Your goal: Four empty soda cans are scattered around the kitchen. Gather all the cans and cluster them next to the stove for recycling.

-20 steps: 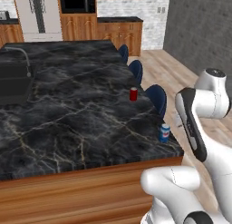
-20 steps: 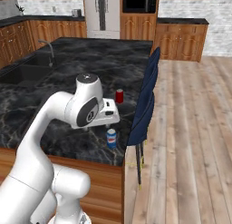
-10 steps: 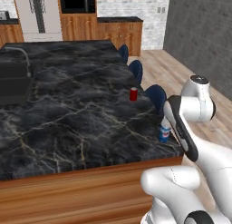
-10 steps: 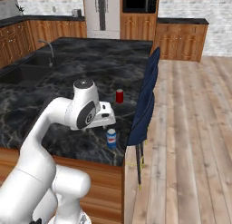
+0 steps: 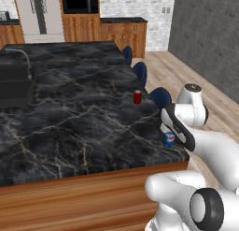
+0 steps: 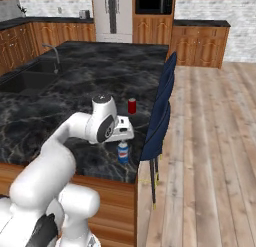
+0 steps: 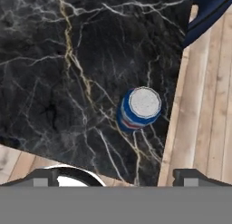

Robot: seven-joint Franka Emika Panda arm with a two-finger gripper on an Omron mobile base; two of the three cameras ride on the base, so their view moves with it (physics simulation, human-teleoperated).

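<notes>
Fingers [image 7: 45,177] spread wide, nothing btwn them. Blue can [image 7: 139,109] stands upright ahead of the tips, near island counter [image 5: 84,127] corner. Best: centre over silver top, drop straight, pinch mid-body w/o tipping toward edge.

The island [image 5: 84,127] top is polished black marble with pale veins, its side brown wood. The blue and white can [image 7: 138,109] has a matt silver metal top. The floor [image 6: 210,156] is light wooden planks.

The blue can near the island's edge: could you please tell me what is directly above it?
The open pincer hangs over the blue can, which stands upright on the black marble island. The arm hides part of the can in the left base view.
</notes>
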